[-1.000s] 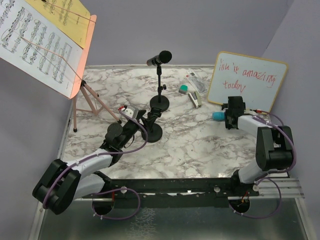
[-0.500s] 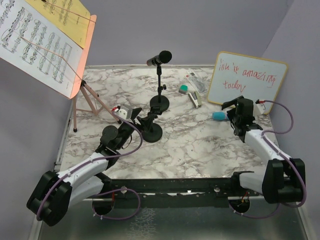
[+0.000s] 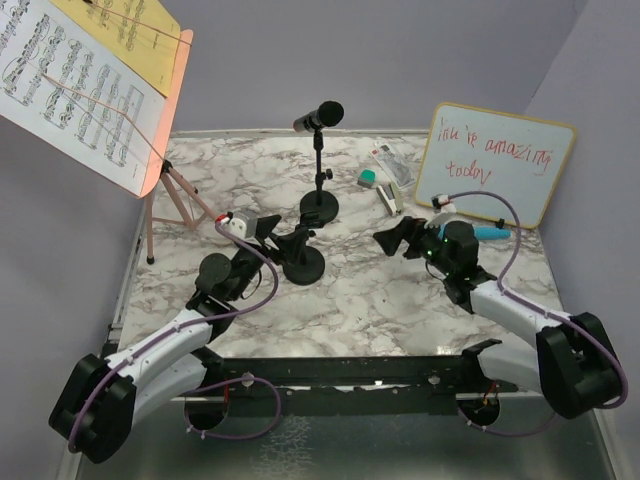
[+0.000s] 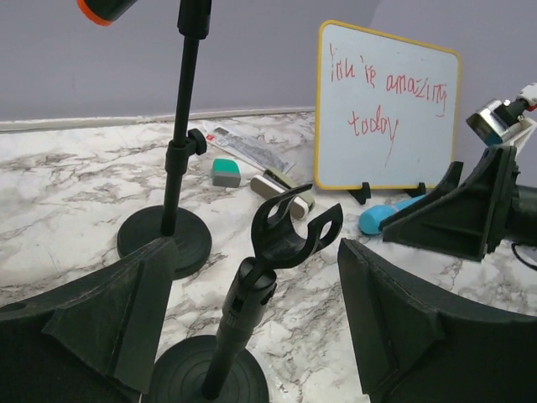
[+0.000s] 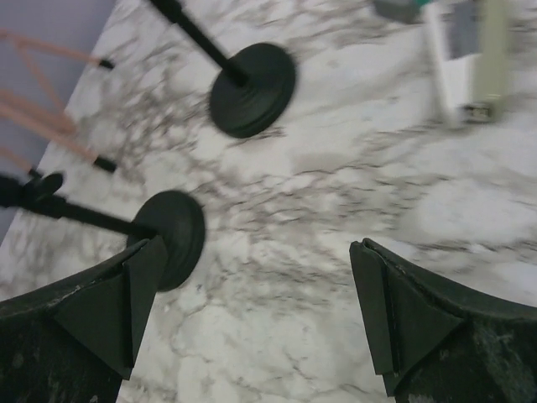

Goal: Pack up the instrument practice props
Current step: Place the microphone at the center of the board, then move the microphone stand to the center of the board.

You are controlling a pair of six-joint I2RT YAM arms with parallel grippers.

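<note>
Right arm has swung in from the whiteboard (image 3: 495,160) toward mid-table; right gripper (image 3: 393,240) gapes wide, holding nothing; left gripper (image 4: 256,252) is spread too, fingers either side of the empty mic pole (image 4: 238,315), not touching it; blue microphone (image 3: 490,232) lies just in front of the whiteboard; looks like pole pickup is the step; next it needs to pinch that stem.
</note>
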